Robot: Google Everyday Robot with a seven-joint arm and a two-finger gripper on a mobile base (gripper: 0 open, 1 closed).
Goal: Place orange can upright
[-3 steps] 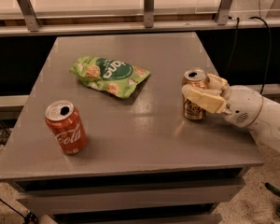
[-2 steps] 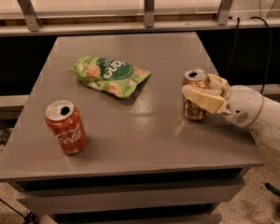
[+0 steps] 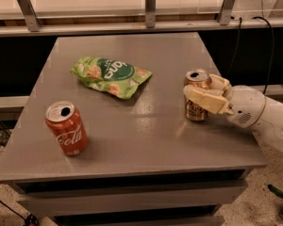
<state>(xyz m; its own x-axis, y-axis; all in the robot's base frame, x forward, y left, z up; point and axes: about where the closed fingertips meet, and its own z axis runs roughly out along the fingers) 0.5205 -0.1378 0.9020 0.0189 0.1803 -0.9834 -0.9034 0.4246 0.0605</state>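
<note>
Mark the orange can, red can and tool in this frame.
orange can (image 3: 196, 111): camera view, lower body, on the label.
red can (image 3: 69, 137): camera view, white script on its side.
tool (image 3: 200, 89): camera view, between its fingertips; opening around the orange can, right side of the table (image 3: 132, 142).

light: dim, warm, overhead | sheen: table (image 3: 146, 131) centre | shadow: faint beside gripper (image 3: 199, 87) opening around orange can (image 3: 195, 113), right edge
</note>
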